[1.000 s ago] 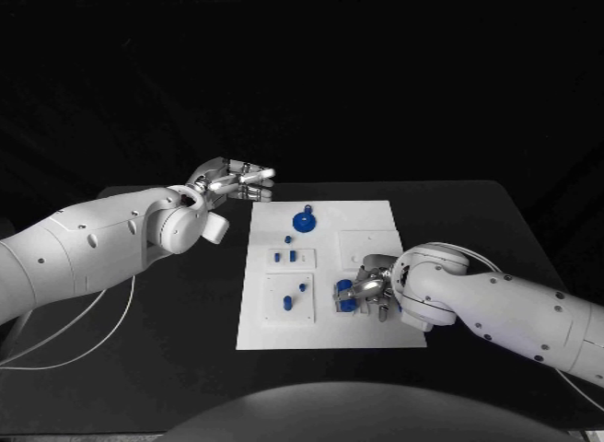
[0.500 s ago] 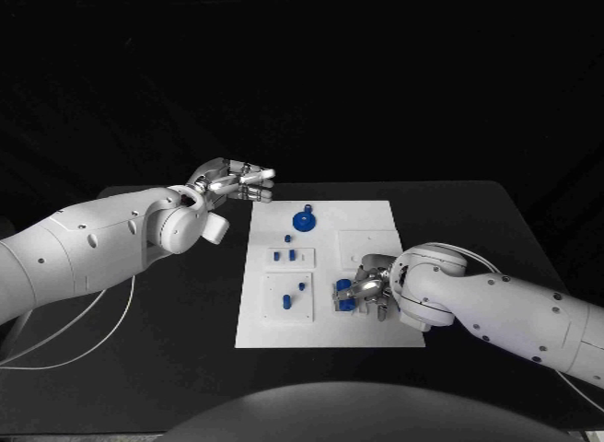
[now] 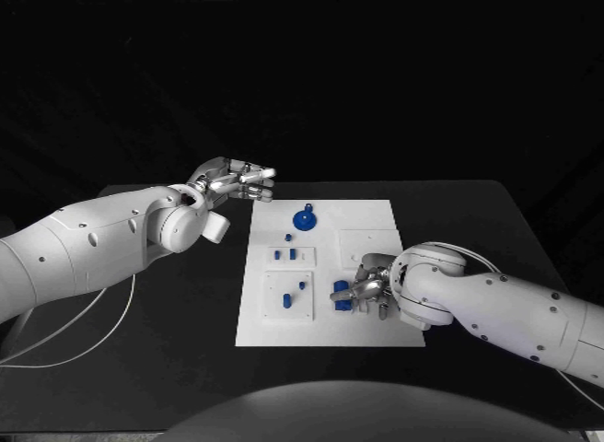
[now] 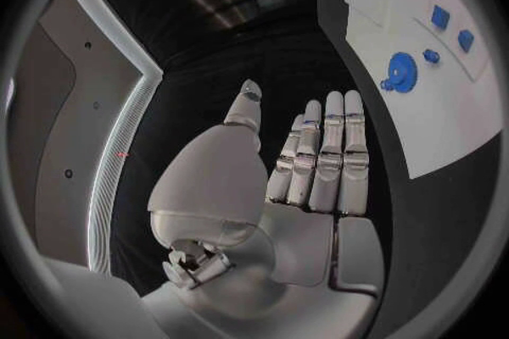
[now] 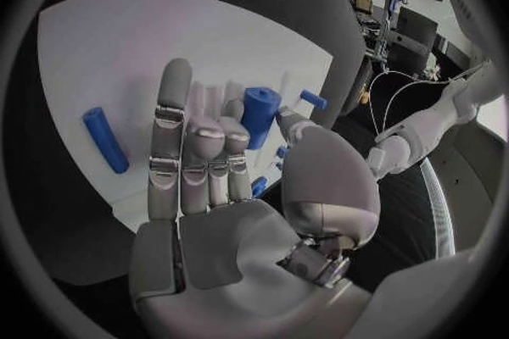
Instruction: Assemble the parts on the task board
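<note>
- Black counter (image 3: 182,350) carries your task board (image 3: 368,216).
- Your right hand (image 3: 365,287) has barely shifted, fingers touching a blue part (image 5: 259,111); whether gripped, unclear.
- Your left hand (image 3: 236,180) still hovers empty, fingers loosely apart, so assembly isn't advancing.

Dim, dark surroundings; the white rectangular task board (image 3: 331,276) glares brightly; fisheye wrist views bend straight edges at the rims.

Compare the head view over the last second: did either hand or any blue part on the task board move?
Hardly anything. The right hand shifted very slightly over the near right part of the task board, its fingers around a blue cylinder; whether it grips it is unclear. The left hand stayed off the board's far left corner, holding nothing. The round blue part and the other blue pieces stayed in place.
</note>
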